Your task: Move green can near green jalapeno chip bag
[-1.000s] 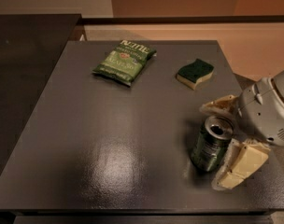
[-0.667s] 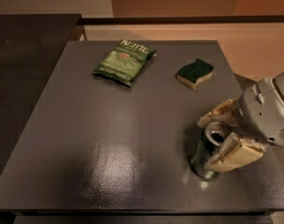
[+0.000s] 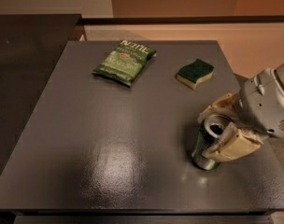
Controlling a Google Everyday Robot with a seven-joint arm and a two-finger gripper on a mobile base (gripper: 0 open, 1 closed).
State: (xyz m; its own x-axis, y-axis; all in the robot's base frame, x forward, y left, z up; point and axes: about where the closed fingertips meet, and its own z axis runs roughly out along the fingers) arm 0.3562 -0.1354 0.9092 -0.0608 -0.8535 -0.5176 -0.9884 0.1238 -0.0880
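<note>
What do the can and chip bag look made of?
The green can looks like shiny metal: silver rim, glints. The green jalapeno chip bag seems thin crinkly plastic film, slightly glossy. The tool, at the table's right, clamps the can.

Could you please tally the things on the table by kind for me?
green can: 1
green jalapeno chip bag: 1
sponge: 1
Total: 3, with the gripper shut on the green can at the right side of the table.

Claw (image 3: 220, 129) low at right, pinched tight.
</note>
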